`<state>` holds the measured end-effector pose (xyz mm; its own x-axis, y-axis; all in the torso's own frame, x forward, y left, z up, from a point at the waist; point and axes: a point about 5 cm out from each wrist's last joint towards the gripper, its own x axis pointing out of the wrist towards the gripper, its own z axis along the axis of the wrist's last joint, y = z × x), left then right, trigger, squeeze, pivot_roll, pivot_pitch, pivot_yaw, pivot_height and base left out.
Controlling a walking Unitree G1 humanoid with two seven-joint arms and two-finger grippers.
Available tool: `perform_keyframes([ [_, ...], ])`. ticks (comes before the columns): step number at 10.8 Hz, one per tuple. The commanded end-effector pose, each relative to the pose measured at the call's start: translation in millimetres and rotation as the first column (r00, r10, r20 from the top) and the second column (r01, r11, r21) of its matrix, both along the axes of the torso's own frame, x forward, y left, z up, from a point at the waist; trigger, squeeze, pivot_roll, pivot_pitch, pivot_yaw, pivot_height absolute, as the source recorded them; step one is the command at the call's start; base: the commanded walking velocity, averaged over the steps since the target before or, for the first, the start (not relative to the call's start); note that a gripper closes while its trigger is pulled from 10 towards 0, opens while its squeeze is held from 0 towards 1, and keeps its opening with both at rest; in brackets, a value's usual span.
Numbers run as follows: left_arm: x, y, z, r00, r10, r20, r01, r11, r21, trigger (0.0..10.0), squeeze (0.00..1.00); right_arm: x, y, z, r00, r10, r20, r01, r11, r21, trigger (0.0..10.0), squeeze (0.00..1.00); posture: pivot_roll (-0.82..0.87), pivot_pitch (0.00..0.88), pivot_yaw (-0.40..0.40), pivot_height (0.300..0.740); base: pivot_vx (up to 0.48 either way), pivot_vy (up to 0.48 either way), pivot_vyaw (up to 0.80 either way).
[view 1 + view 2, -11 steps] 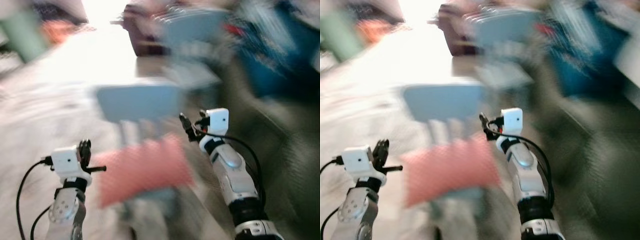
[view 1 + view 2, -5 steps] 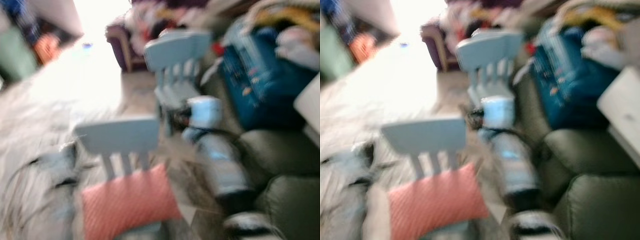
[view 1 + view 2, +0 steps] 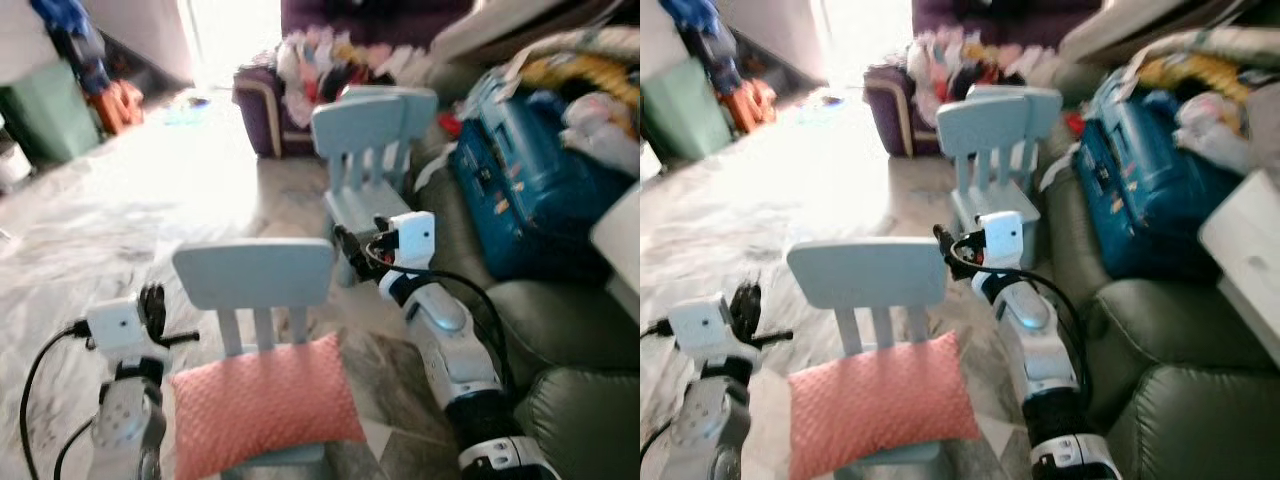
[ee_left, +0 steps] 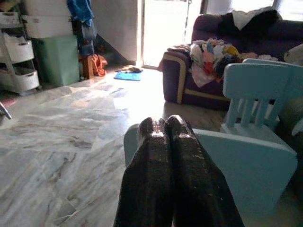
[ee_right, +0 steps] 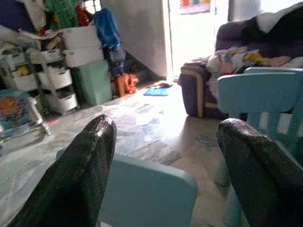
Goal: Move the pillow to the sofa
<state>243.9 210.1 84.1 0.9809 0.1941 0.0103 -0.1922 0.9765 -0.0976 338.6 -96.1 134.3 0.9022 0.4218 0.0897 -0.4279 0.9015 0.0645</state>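
A pink pillow (image 3: 262,404) lies on the seat of a small pale-blue chair (image 3: 254,272) right in front of me. The grey-green sofa (image 3: 560,330) runs along my right side. My left gripper (image 3: 152,303) is raised to the left of the chair back, fingers (image 4: 165,175) pressed shut on nothing. My right gripper (image 3: 348,248) is held up just right of the chair's top rail, open, with the rail's edge (image 5: 142,191) showing between its fingers.
A second pale-blue chair (image 3: 368,150) stands further ahead. A blue case (image 3: 515,185) and loose clothes lie on the sofa. A purple armchair (image 3: 265,95) piled with laundry is at the back. Green bin and white drawers (image 4: 26,52) line the left wall. Marble floor spreads to the left.
The camera has swung and steadied, so the blur is gone and the sofa now shows clearly. The pillow still lies on the chair; both grippers stay beside the chair back.
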Motion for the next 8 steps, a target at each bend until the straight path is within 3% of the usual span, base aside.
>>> perform_keyframes([
  [1,-0.8,-2.0,1.6,1.0,-0.006,-0.005,0.006,1.0,-0.006,10.0,0.0,-0.1,-3.7,2.1,1.0,-0.004,0.003,0.004,1.0,-0.003,10.0,0.0,-0.15,0.0,0.039,0.74,0.0,0.0,0.0],
  [8,-6.0,-0.2,-2.2,0.999,-0.005,-0.041,0.005,1.0,-0.014,10.0,0.0,-2.1,-7.2,-3.4,1.0,-0.001,-0.022,0.001,1.0,-0.012,10.0,0.0,-0.15,0.0,0.044,0.74,0.0,0.47,0.0],
])
